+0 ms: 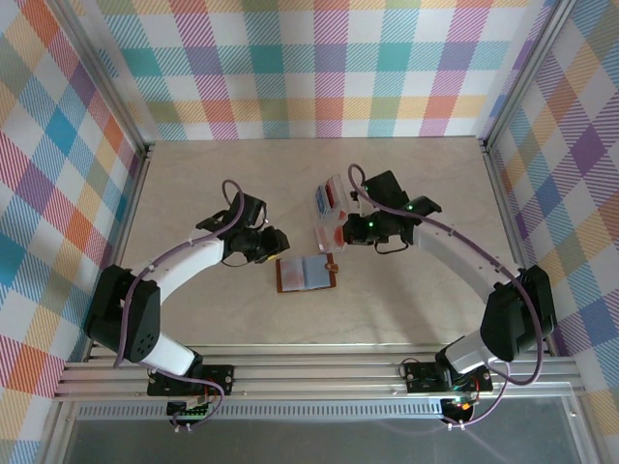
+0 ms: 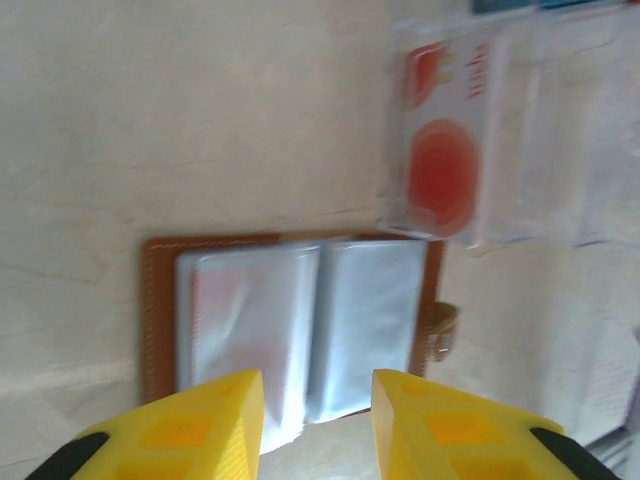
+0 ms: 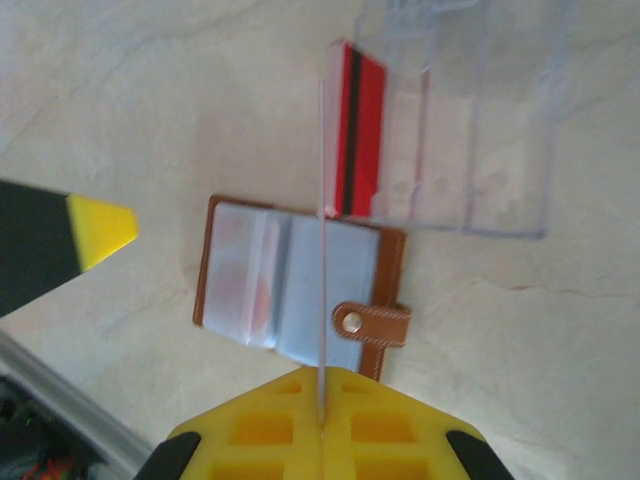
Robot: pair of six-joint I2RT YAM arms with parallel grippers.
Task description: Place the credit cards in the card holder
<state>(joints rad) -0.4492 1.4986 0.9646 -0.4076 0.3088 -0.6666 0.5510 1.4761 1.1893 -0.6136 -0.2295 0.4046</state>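
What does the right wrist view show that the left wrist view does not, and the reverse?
Right wrist, not left wrist: the right gripper shut on a thin card edge-on; a red card with black stripe in the clear tray. Left wrist, not right wrist: the open gap of the left gripper; a card face with an orange circle. Both: the open card holder, the tray.

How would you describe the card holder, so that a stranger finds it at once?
Look near the middle of the pale beige table. The small brown leather wallet lies open there, clear pockets upward. Unlike the clear plastic tray beyond it, it is brown with a snap tab.
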